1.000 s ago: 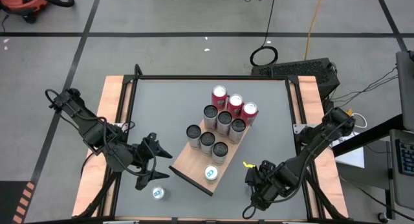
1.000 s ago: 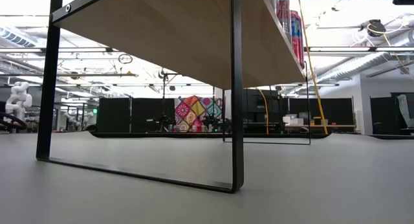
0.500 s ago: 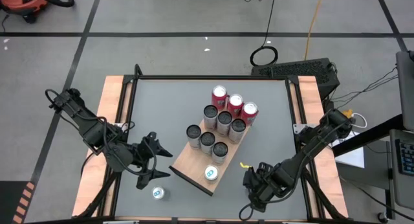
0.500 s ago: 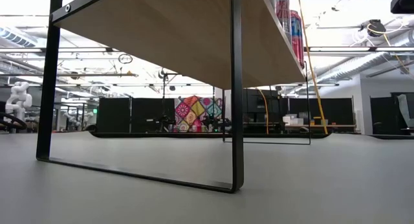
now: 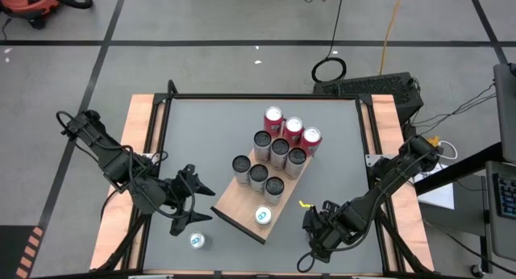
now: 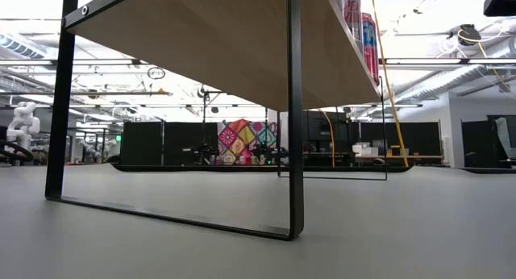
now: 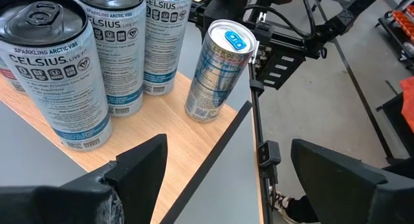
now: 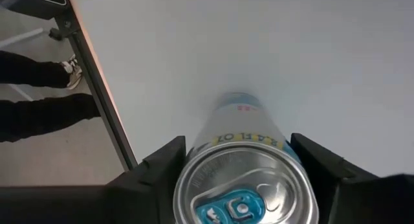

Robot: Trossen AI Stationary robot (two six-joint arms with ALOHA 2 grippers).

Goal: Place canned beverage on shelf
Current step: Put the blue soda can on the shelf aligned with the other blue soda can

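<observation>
The shelf (image 5: 234,202) is a light wooden board on black legs in the table's middle. Several upright cans stand on it: red ones (image 5: 292,127) at the far end, grey ones (image 5: 258,176), and a blue-topped one (image 5: 263,217) near the front corner. Another can (image 5: 197,241) stands on the table near the front left. My left gripper (image 5: 193,206) hangs open left of the shelf and above that can. My right gripper (image 5: 317,233), at the front right, is shut on a silver can (image 8: 242,185) that it hides in the high view. My right gripper comes steeply from above, with one finger (image 8: 162,169) on each side of the silver can. The fingers lie against opposite sides of the can's wall (image 8: 194,149), just below its top rim. The can stands upright with its bottom on the grey tabletop.
The table's near edge (image 8: 97,88) runs close by the held can, and a person's legs (image 8: 32,101) stand beyond it. In the low view the shelf's black leg frame (image 6: 294,110) stands on the table. Bare board lies around the blue-topped can.
</observation>
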